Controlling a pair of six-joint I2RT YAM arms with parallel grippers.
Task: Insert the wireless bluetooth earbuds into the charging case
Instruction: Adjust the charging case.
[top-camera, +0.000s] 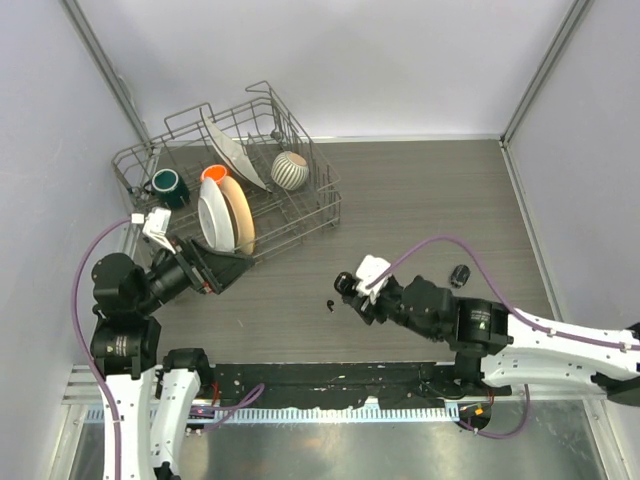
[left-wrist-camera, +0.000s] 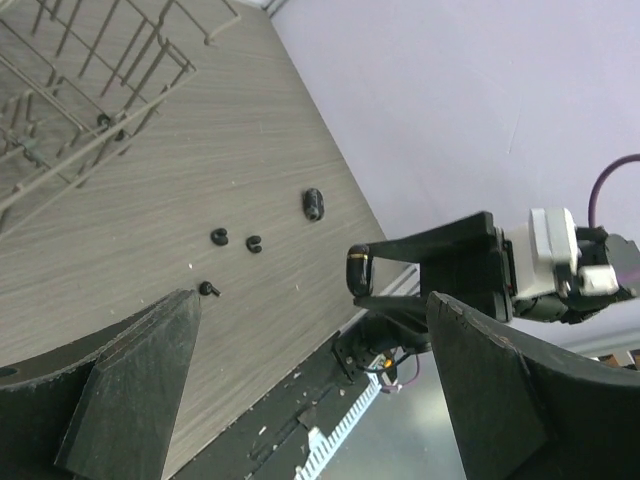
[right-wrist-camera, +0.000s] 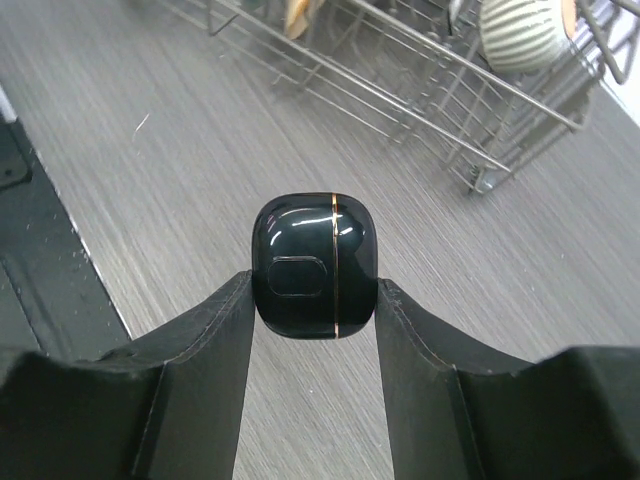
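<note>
Robot lab cell: plain pale walls (top-camera: 380, 60), wood-grain table (top-camera: 420, 200), two bolted arms (top-camera: 520, 340), wire dish rack (top-camera: 322, 205).

The top view looked down on the tabletop (top-camera: 430, 200) from high over its near edge. The left wrist camera faced rightward, low over it; the right wrist camera sat close behind the right pincer (right-wrist-camera: 315, 292). All shared the dish rack (top-camera: 300, 222).

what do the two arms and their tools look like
The left arm and right arm have black joints and white links. A purple cable loops to a white block at each wrist. The left tool and right tool have broad black wedge-shaped fingers.
</note>
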